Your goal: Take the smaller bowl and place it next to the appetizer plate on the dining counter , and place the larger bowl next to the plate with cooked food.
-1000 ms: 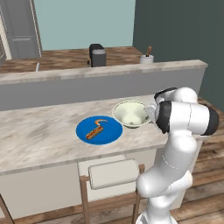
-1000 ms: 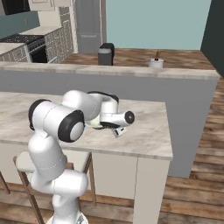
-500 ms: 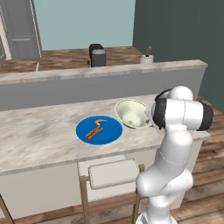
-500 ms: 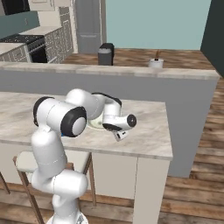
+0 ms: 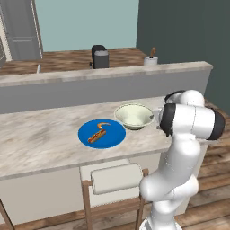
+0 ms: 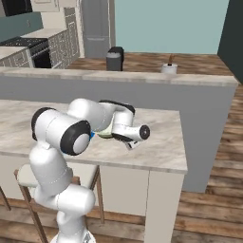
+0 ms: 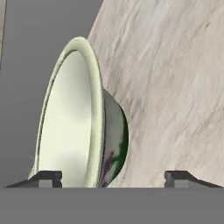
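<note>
The arm is bent low over the dining counter point(image 5: 40, 134), its gripper point(image 7: 113, 178) spread wide beside the larger bowl point(image 5: 134, 116).

Light was even and bright, rendered flat. The larger bowl point(image 7: 78, 127) carried soft glare inside, between the fingertips point(image 7: 48, 177). Shadows on the dining counter point(image 5: 40, 134) were faint, edges slightly soft.
</note>
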### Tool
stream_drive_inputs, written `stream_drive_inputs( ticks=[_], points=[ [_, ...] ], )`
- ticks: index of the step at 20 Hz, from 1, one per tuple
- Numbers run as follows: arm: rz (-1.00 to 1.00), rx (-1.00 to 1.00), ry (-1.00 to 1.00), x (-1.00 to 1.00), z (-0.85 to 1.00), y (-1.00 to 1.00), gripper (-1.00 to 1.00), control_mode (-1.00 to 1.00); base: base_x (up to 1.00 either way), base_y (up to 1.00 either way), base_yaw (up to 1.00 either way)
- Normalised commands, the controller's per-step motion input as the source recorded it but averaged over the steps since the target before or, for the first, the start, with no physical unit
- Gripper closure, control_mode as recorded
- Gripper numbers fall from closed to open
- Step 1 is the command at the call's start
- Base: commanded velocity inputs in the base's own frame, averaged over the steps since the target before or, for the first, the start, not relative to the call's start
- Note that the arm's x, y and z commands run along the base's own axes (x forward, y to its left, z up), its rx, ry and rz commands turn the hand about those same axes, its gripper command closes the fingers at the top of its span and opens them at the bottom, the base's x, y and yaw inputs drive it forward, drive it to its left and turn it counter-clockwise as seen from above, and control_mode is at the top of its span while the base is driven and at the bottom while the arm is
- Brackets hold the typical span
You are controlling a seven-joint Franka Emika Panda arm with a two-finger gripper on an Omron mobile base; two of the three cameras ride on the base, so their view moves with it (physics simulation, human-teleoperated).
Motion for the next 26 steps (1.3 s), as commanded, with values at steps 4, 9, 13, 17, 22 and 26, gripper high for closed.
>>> stream_drive_inputs(
  ticks=[4, 9, 13, 17, 22, 26],
  points=[
    [0.00, 0.01, -0.30, -0.52, 0.55, 0.01, -1.00, -1.00, 0.00, 0.00, 0.00],
    [0.00, 0.00, -0.30, -0.87, 0.69, 0.28, -1.00, -1.00, 0.00, 0.00, 0.00],
    [0.08, -0.07, 0.15, -0.89, 0.87, 0.27, -1.00, -1.00, 0.00, 0.00, 0.00],
    [0.09, -0.06, 0.36, -0.92, 1.00, 0.08, -1.00, -1.00, 0.00, 0.00, 0.00],
    [0.01, -0.12, 0.21, -0.94, 1.00, 0.00, -1.00, -1.00, 0.00, 0.00, 0.00],
    [0.00, -0.17, -0.13, -0.99, 0.73, 0.13, -1.00, -1.00, 0.00, 0.00, 0.00]
  ],
)
